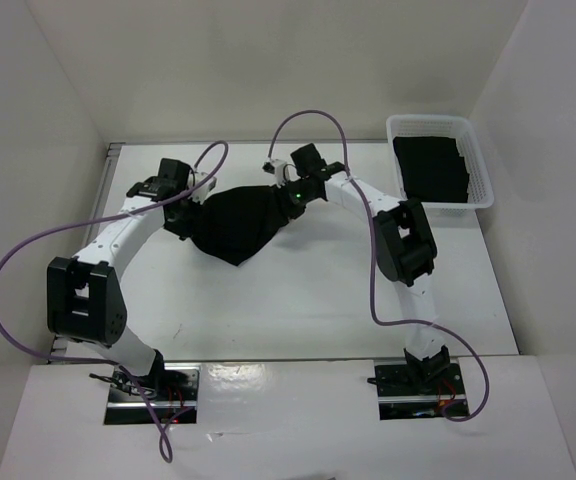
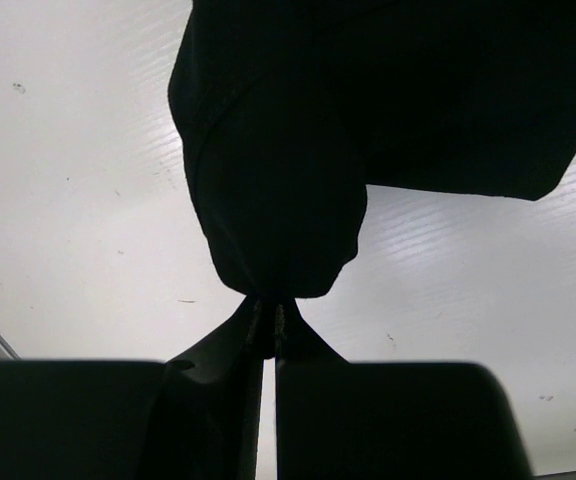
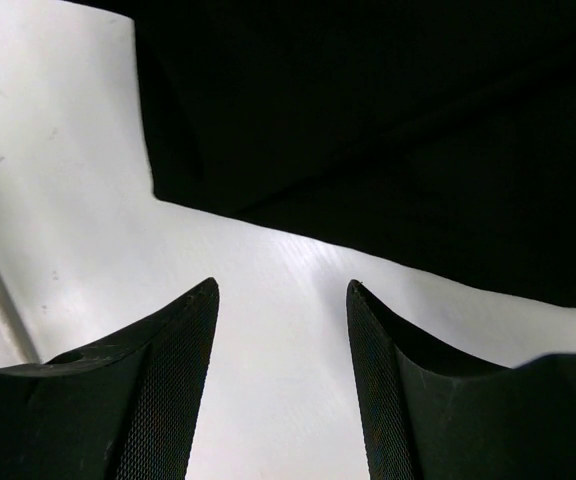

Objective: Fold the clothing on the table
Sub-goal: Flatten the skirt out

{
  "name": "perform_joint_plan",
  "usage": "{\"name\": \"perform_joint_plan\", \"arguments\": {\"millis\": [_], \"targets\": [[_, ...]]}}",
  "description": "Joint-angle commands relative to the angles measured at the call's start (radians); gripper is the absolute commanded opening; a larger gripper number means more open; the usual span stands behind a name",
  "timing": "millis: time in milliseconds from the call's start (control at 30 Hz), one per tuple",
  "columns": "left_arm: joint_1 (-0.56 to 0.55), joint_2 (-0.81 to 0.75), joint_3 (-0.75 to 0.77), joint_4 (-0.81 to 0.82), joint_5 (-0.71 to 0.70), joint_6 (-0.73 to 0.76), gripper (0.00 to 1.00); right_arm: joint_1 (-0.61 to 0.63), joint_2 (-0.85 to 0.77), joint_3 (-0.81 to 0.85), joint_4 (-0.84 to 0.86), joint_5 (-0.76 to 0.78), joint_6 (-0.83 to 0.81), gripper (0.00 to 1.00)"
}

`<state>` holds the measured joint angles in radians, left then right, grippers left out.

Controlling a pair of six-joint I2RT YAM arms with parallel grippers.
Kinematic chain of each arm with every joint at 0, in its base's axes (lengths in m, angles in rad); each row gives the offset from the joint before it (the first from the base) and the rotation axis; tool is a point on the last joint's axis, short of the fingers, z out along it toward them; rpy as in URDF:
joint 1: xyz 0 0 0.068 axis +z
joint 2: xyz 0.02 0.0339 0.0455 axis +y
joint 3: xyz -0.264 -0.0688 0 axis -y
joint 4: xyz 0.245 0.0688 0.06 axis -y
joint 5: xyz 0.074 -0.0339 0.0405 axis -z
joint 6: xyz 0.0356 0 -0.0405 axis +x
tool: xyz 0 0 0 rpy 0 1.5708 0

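We log the black garment (image 1: 236, 225) bunched in a rough fan shape near the far edge of the table (image 1: 298, 310), approx. mid-width, between the two grippers.

L gripper (image 2: 268, 322): jaws pinched tight on a tuck at the garment's left side; the fabric bulges out just past the tips.

R gripper (image 3: 280, 290): fingers (image 3: 168, 380) stand moderately apart w/ bare tabletop between them, nothing held. The garment's edge lies just ahead of the tips; we see no contact. From the top view this gripper sits at the garment's right end.

White lattice basket (image 1: 483, 170) at the far right corner holds more black cloth (image 1: 430, 165), well apart from the garment.
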<state>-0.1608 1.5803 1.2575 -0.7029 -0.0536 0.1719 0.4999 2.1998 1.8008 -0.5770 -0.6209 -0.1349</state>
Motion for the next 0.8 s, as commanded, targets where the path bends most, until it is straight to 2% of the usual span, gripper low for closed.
{"name": "perform_joint_plan", "arguments": {"millis": [0,333,767], "targets": [[0.009,-0.025,0.000,0.005,0.015,-0.025,0.00,0.002,-0.006,0.043,-0.001,-0.083,0.026,0.59],[0.018,-0.016,-0.018,0.014,0.024,-0.034,0.00,0.061,0.092,0.043,0.020,-0.200,0.054,0.59],[0.018,-0.016,-0.036,0.014,0.015,-0.034,0.00,0.106,0.193,0.164,-0.001,-0.266,0.063,0.59]]}}
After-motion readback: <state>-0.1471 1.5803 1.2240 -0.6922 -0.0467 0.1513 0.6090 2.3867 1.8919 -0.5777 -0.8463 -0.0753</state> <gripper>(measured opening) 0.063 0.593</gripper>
